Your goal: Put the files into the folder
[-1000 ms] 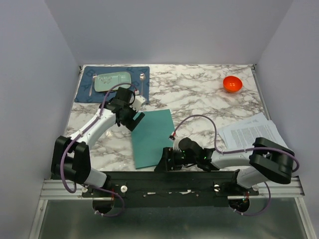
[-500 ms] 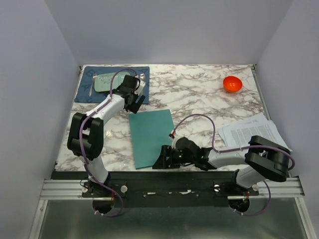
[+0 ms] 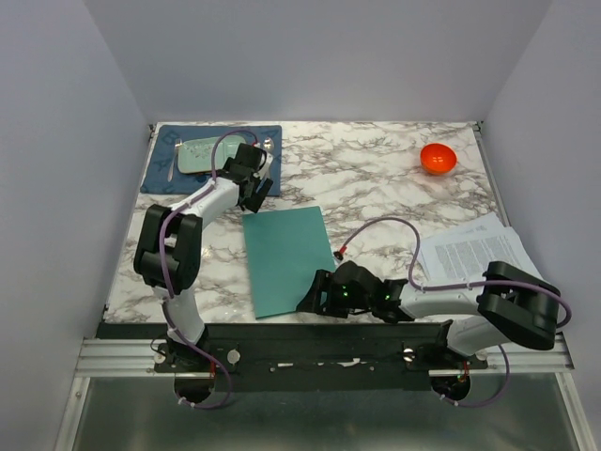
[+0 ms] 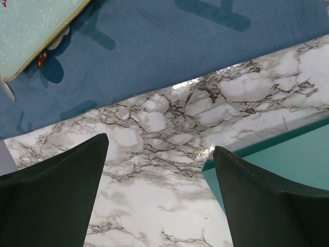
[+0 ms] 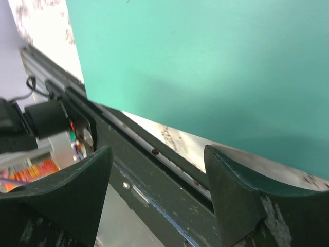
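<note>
The left arm is reaching far forward, its end effector (image 3: 255, 191) pointing down over bare marble, fingers wide apart and gripping nothing. The mat (image 3: 161, 174) is lying just beyond it, and the folder (image 3: 286, 258) has its far corner just to its right. The right arm is stretching low along the near edge, its end effector (image 3: 313, 297) likewise apart and empty at the folder's near right corner. The files (image 3: 470, 249) are lying well to its right on the counter (image 3: 376, 178), with grey walls around it.

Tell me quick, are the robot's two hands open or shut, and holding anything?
Left gripper: open, holding nothing.
Right gripper: open, holding nothing, at the near edge of the folder.
</note>
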### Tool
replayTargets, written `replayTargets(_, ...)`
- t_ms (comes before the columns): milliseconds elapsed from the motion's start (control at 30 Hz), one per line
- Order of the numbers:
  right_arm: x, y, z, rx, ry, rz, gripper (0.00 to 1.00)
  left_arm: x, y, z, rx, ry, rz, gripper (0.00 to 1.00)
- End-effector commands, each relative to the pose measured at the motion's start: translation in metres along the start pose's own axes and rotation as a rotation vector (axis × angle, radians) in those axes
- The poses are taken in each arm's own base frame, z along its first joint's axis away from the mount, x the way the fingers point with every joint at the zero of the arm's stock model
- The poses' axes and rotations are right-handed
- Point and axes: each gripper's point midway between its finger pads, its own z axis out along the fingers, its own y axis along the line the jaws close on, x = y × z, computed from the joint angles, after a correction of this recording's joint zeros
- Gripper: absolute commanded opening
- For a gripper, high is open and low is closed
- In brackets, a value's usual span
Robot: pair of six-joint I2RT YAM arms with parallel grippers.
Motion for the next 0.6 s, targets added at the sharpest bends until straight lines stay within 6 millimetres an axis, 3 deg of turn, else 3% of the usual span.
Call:
replayTargets(0, -0.008, -0.047, -0.005, 0.182, -0.102, 0.066, 0.80, -0.001, 0.006, 0.015, -0.064, -0.002, -0.015, 0.99)
replayTargets(300, -0.034, -0.062, -0.014, 0.268, -0.250, 0.122, 0.80, 0.022, 0.002, 0.035, -0.068, 0.067, 0.006, 0.99)
replayTargets(567, -0.065, -0.071, -0.024, 0.293, -0.335, 0.153, 0.80, 0.056, 0.007, 0.020, -0.016, 0.100, -0.009, 0.99)
